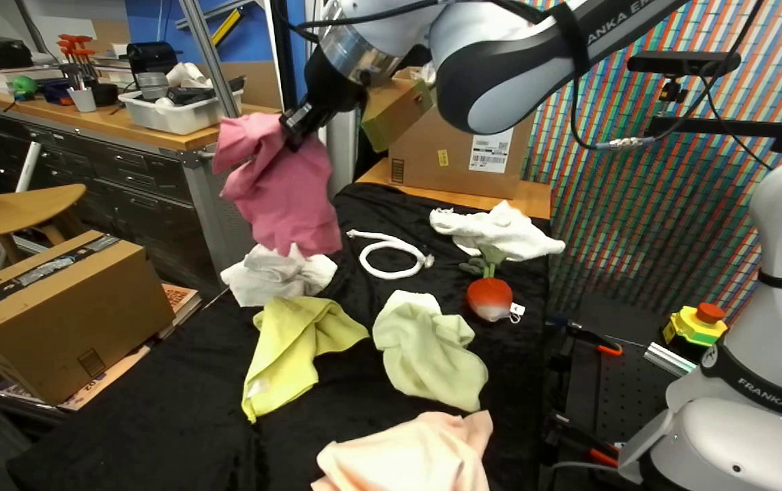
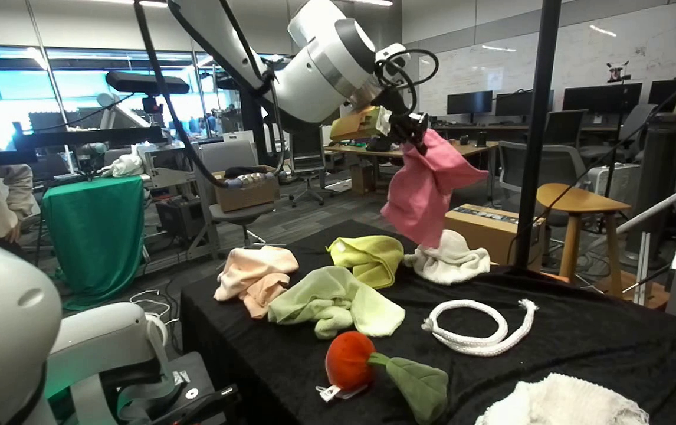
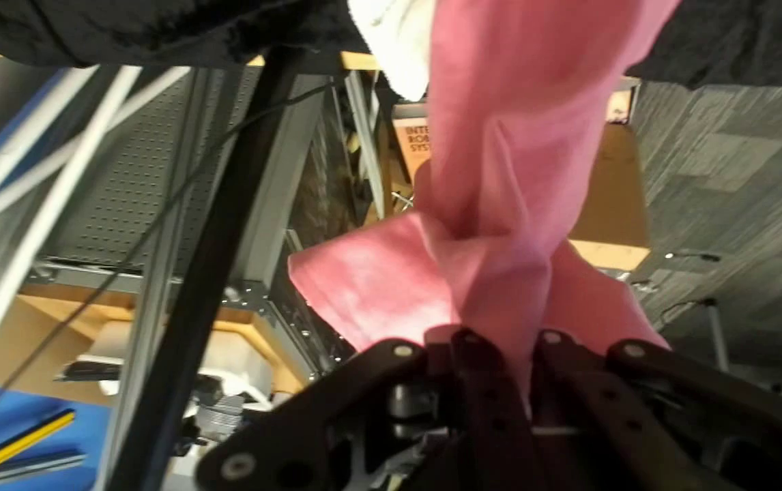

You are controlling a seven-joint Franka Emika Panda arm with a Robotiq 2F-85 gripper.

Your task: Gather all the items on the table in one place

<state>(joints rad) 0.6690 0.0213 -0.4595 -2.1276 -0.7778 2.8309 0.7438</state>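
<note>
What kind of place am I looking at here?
Probably a robotics lab, judging by the jointed white-and-grey robot arm, the long whiteboard with faint writing, and the wooden-topped workbench with dark metal drawers.

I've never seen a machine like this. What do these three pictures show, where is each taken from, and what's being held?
This is one robot arm above a black-covered table. Two pictures come from cameras standing apart from the arm; the close-up comes from a camera on its wrist, so the jaws show large at the bottom. Those jaws do its grasping: they are closed on a pink cloth, which hangs in folds. On the table lie a yellow cloth, a pale green cloth, a peach cloth, a white cloth, a curled white rope and a red toy vegetable. A second white cloth shows at the pink one's lower end; whether they touch, I can't tell.
</note>
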